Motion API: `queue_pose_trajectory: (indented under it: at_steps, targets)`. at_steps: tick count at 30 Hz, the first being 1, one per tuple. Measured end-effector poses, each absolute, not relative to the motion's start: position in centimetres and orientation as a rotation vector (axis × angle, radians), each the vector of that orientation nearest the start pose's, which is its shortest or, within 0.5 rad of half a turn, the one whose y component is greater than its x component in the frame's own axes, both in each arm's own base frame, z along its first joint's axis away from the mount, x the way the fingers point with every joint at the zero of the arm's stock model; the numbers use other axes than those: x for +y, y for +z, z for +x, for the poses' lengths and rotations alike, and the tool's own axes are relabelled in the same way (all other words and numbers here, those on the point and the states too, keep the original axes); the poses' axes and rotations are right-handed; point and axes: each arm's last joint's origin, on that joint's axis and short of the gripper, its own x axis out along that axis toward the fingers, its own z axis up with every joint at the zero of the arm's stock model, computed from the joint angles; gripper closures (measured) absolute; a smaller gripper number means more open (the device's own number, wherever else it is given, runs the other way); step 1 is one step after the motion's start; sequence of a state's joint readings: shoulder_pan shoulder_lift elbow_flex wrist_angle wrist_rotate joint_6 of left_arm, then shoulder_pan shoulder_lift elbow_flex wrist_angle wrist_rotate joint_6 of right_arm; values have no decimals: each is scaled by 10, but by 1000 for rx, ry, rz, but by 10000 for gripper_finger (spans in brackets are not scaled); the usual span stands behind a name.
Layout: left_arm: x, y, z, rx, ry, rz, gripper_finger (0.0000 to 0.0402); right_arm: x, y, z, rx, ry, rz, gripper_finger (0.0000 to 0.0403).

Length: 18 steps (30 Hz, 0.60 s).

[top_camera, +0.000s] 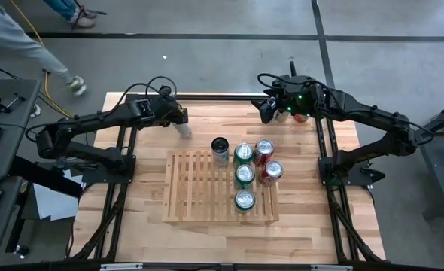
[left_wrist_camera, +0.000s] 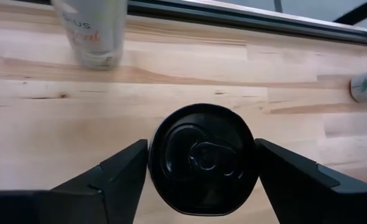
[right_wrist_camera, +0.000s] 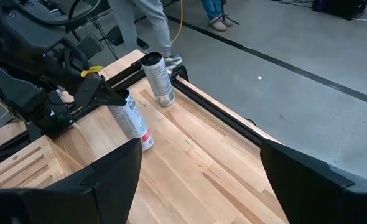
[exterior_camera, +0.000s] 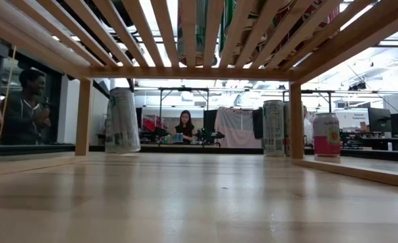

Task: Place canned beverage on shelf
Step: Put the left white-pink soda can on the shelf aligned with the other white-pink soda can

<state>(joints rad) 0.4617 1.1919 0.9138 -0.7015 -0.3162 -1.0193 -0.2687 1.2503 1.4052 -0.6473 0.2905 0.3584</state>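
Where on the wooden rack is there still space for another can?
The shelf is bare across its left half, left of the black-topped can. Its right side is crowded: green cans and red cans stand close together.

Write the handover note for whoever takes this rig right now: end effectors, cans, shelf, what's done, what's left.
Left end effector: at a white can on the table behind the shelf; grip unclear.
Right end effector: open, empty, behind the shelf's right end near a red can.
Done: six cans stand on the shelf, from its middle to its right.
Left: the white can, the red can and a silver can by the far rail are on the table, not shelved.
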Motion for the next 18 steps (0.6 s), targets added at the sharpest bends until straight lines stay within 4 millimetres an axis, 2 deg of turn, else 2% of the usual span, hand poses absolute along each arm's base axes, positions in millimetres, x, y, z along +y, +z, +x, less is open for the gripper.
queue_pose_trajectory:
  at_steps: [18]
  targets:
    - [108, 259, 196, 671, 1121, -832, 122, -75, 406, 242, 394, -631, 340, 91]
